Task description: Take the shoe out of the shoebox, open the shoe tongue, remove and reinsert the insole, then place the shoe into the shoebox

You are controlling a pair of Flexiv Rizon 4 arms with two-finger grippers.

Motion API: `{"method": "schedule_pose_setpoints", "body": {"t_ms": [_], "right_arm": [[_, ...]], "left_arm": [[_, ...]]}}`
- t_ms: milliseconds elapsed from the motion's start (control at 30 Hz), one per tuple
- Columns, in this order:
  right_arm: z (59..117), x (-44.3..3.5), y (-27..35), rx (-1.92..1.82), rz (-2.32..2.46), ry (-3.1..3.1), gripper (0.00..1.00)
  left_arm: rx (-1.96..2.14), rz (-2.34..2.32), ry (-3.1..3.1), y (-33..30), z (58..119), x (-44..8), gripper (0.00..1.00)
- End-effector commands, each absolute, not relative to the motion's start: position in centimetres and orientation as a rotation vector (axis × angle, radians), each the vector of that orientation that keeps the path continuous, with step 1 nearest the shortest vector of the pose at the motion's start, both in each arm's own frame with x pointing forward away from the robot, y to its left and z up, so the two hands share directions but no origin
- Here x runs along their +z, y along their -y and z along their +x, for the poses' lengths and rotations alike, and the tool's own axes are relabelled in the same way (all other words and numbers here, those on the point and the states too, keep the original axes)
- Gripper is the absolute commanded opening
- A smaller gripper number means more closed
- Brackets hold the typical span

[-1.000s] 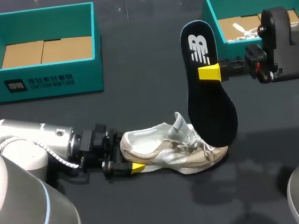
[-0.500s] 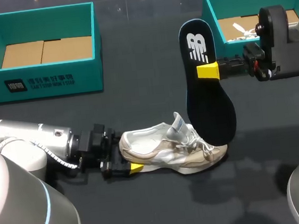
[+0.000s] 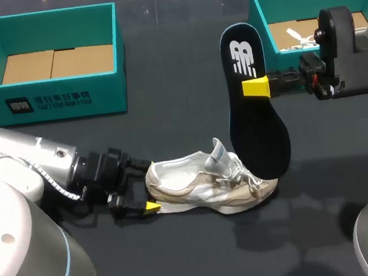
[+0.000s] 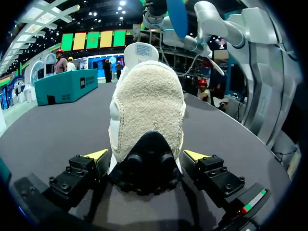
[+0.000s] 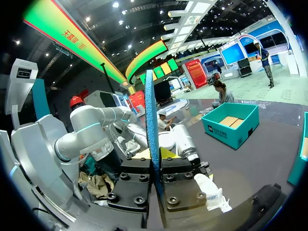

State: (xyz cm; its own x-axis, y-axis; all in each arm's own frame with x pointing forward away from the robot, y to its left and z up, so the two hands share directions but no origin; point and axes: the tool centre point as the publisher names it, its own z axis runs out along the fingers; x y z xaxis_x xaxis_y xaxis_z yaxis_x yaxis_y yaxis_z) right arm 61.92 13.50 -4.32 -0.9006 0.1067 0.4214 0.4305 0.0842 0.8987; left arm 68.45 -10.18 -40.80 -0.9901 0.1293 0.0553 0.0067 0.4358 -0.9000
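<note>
A white and beige shoe [image 3: 209,187] lies on the dark table, heel toward my left arm. My left gripper [image 3: 148,190] is open at the heel, one yellow tip showing beside the sole. In the left wrist view the heel [image 4: 147,106] stands between the spread fingers of the left gripper [image 4: 146,155], a little apart from both. The black insole [image 3: 254,104] hangs upright above the shoe's toe, my right gripper [image 3: 257,87] shut on its middle. In the right wrist view the insole [image 5: 150,120] shows edge-on in the right gripper [image 5: 153,155], with the shoe [image 5: 211,190] below.
A teal shoebox [image 3: 55,102] with a cardboard floor stands at the back left. A second teal shoebox [image 3: 268,0] at the back right holds something white [image 3: 295,37], partly hidden behind my right arm.
My left arm has drawn back a little to the left and its fingers now stand apart from the heel. The insole has hardly moved.
</note>
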Motion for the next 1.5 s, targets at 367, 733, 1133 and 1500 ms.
{"method": "schedule_pose_setpoints", "body": {"t_ms": [367, 733, 1133, 1500], "right_arm": [[62.0, -4.4, -13.8, -1.897, -0.541, 2.115, 0.00], [62.0, -4.4, -13.8, -1.897, -0.541, 2.115, 0.00], [62.0, -4.4, -13.8, -1.897, -0.541, 2.115, 0.00], [62.0, -4.4, -13.8, -1.897, -0.541, 2.115, 0.00]], "left_arm": [[1.197, -0.363, 2.787, 7.3, 68.1, -38.5, 1.00], [1.197, -0.363, 2.787, 7.3, 68.1, -38.5, 1.00], [0.712, -0.252, 2.897, 7.1, 69.1, -34.1, 1.00], [0.326, -0.069, 3.030, 7.0, 69.0, -32.9, 1.00]]}}
